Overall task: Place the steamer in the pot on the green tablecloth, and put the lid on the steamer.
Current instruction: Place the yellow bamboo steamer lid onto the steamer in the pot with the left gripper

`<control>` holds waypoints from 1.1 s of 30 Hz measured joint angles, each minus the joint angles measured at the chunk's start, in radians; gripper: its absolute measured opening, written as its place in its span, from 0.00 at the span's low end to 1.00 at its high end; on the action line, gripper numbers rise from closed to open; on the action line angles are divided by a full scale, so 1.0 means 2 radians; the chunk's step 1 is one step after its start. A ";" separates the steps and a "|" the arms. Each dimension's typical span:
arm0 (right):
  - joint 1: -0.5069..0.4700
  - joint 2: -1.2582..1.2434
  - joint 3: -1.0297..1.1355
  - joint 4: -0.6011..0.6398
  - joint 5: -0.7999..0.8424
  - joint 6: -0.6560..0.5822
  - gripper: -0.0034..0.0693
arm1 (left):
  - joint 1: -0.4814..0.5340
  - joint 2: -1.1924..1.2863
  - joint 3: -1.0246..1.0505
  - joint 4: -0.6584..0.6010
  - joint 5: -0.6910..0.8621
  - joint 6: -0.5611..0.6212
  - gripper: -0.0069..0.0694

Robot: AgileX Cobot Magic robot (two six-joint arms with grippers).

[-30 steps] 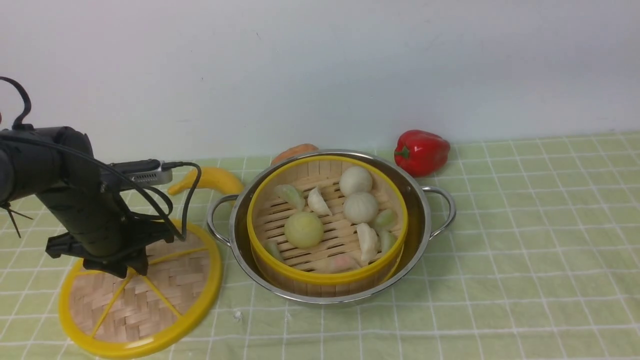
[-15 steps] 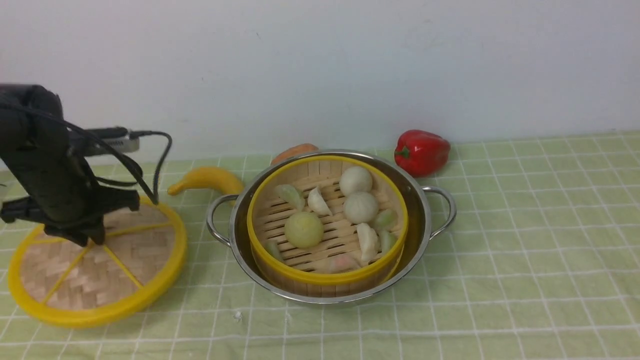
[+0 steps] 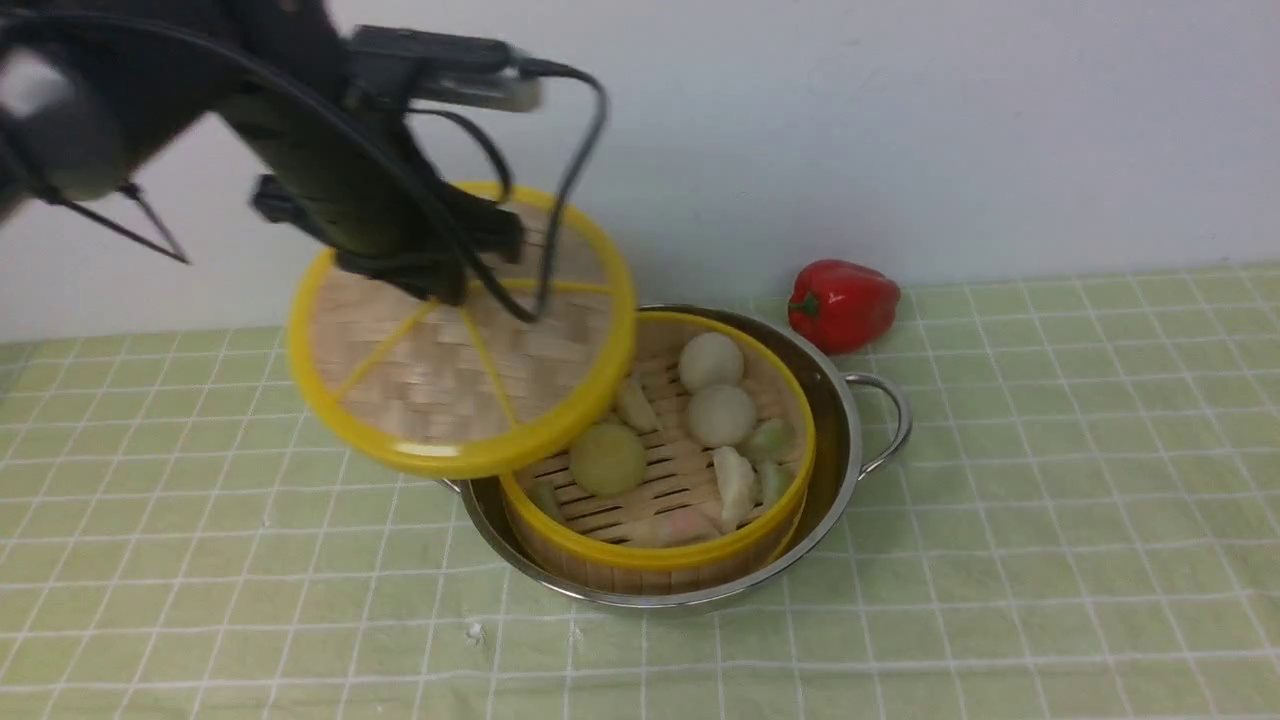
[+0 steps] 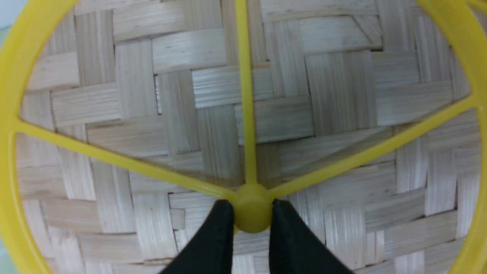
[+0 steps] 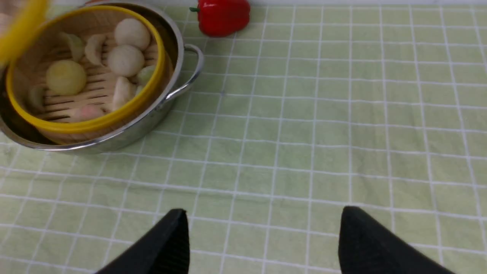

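The steamer (image 3: 690, 540) with white and pale green dumplings sits inside the shiny pot (image 3: 835, 440) on the green tablecloth (image 3: 1050, 480). My left gripper (image 3: 450, 290) is shut on the centre hub of the lid (image 3: 430, 400) and holds it in the air, tilted, over the pot's left side. The left wrist view shows both black fingers (image 4: 213, 236) pinching the yellow hub (image 4: 252, 207) of the lid (image 4: 335, 87). My right gripper (image 5: 262, 217) is open and empty above bare cloth (image 5: 323, 125), to the right of the pot (image 5: 179, 45) and steamer (image 5: 95, 121).
A red bell pepper (image 3: 842, 303) lies behind the pot on the right; it also shows in the right wrist view (image 5: 222, 16). A white wall runs along the back. The lid hides the pot's left handle and what lies behind it.
My left arm has lifted the lid off the cloth at the left and carried it up and to the right, over the pot's left side. The steamer and pot have not moved.
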 joint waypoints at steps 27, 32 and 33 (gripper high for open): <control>0.000 0.000 0.001 0.035 0.000 0.002 0.64 | -0.098 0.138 -0.109 0.053 0.064 -0.021 0.23; 0.000 0.000 0.001 0.037 0.000 0.002 0.64 | -0.098 0.139 -0.110 0.054 0.064 -0.021 0.23; 0.000 0.000 0.001 0.037 0.000 0.002 0.64 | -0.098 0.139 -0.110 0.054 0.064 -0.021 0.23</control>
